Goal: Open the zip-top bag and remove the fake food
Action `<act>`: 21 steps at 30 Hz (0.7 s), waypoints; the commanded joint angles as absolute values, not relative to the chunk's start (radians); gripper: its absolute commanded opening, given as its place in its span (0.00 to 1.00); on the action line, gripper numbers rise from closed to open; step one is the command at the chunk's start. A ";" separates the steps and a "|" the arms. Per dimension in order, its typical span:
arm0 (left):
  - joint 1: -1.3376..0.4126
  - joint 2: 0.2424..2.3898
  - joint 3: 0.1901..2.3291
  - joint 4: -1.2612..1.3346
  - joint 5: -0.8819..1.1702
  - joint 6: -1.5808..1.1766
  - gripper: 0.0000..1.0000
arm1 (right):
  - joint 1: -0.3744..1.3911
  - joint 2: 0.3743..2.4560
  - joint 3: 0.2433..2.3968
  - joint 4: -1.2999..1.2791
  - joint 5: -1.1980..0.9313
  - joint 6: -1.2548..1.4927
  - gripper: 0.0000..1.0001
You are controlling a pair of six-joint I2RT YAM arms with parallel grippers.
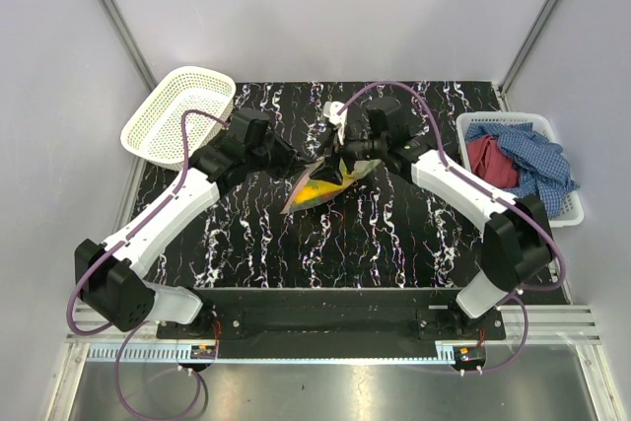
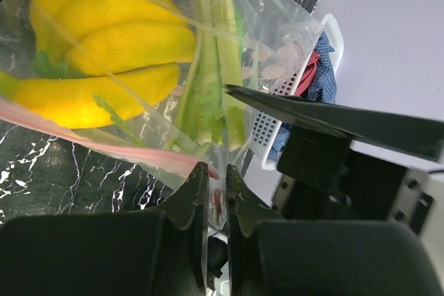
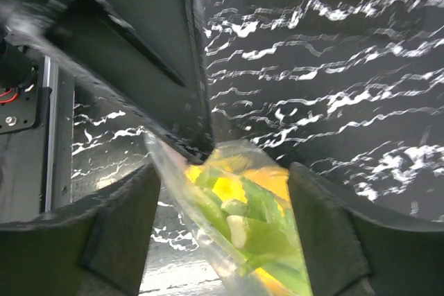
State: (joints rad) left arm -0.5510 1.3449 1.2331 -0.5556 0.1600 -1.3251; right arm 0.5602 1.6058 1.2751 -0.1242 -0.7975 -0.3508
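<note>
Top external view, centre of frame: two black-and-white robot arms meet over a black, white-veined marble-pattern tabletop (image 1: pixel 394 234), with a clear, crinkly plastic zip-top bag (image 1: pixel 315 189) lifted between them. The bag hangs tilted, its lower end toward the lower left. Its upper end is up among the fingers of the left gripper (image 1: pixel 296 167) and the right gripper (image 1: pixel 341 165).

The left wrist view shows the left gripper clenched, with its two black fingers (image 2: pixel 191 195) nearly together. They pinch the bag's edge just beside its pink zip strip (image 2: pixel 170 159). The fake food (image 2: pixel 139 67) sits inside the bag. Through the plastic at upper left is a bunch of yellow plastic bananas (image 2: pixel 104 53). Beside it, toward the centre of the frame, is a green-and-white toy leek (image 2: pixel 211 67).

In the right wrist view the right gripper's fingers (image 3: pixel 118 233) stand wide apart at lower left and lower right. The bag, with its yellow and green pieces, passes between them. No pinch on the plastic can be seen there.

At upper left of the top view a white oval mesh basket (image 1: pixel 177 110) rests tilted at the tabletop's corner. At right, a white rectangular perforated basket (image 1: pixel 572 209) holds a crumpled blue checked cloth (image 1: pixel 537 155) and a dark red cloth (image 1: pixel 488 160).
</note>
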 commanded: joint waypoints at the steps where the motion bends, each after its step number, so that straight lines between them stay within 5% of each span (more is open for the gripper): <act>1: -0.549 1.312 1.259 -0.529 0.158 -1.307 0.13 | 0.568 1.637 1.302 -0.104 -0.833 -0.322 0.75; 6: -0.540 1.309 1.246 -0.526 0.167 -1.267 0.21 | 0.569 1.678 1.322 -0.104 -0.854 -0.284 0.40; 7: -0.538 1.299 1.247 -0.526 0.161 -1.249 0.27 | 0.569 1.681 1.325 -0.104 -0.856 -0.270 0.22; 10: -0.522 1.258 1.250 -0.531 0.114 -1.137 0.64 | 0.569 1.684 1.327 -0.113 -0.853 -0.270 0.06; 13: -0.500 1.197 1.249 -0.540 0.066 -0.976 0.85 | 0.569 1.674 1.319 -0.117 -0.844 -0.270 0.03; 21: -0.445 1.103 1.062 -0.384 0.334 -0.519 0.79 | 0.568 1.648 1.350 -0.168 -0.903 -0.247 0.04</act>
